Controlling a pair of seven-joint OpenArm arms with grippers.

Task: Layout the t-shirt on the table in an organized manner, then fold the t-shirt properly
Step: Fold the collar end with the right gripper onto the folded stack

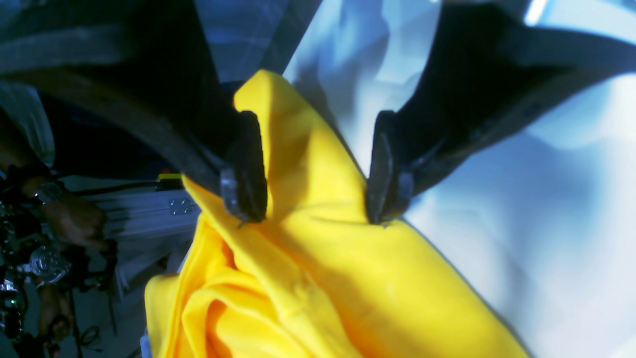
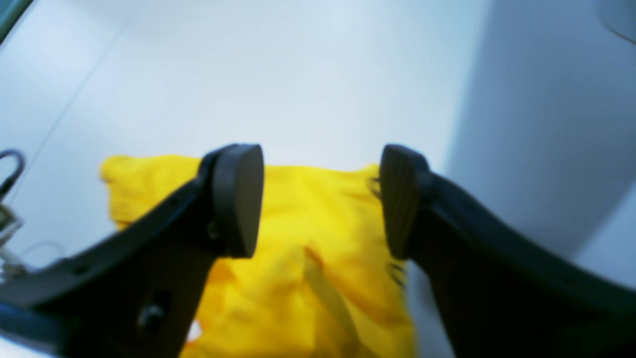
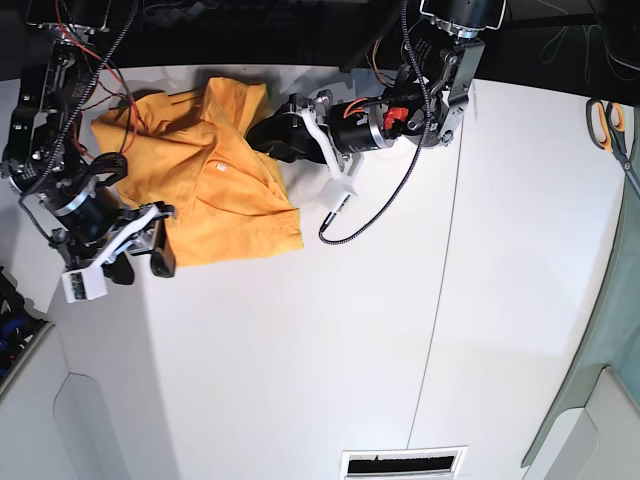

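Both sets of jaws gape, unclenched, straddling edges of the rumpled t-shirt [image 3: 215, 180].

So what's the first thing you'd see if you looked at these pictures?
The bright yellow-orange t-shirt, bunched up near the far left corner of the white table, grabs the eye first. Next are the two black robot arms on either side of it: the left gripper at the shirt's far right edge and the right gripper at its near left corner, both with jaws open. A pair of scissors lies far off at the right edge.
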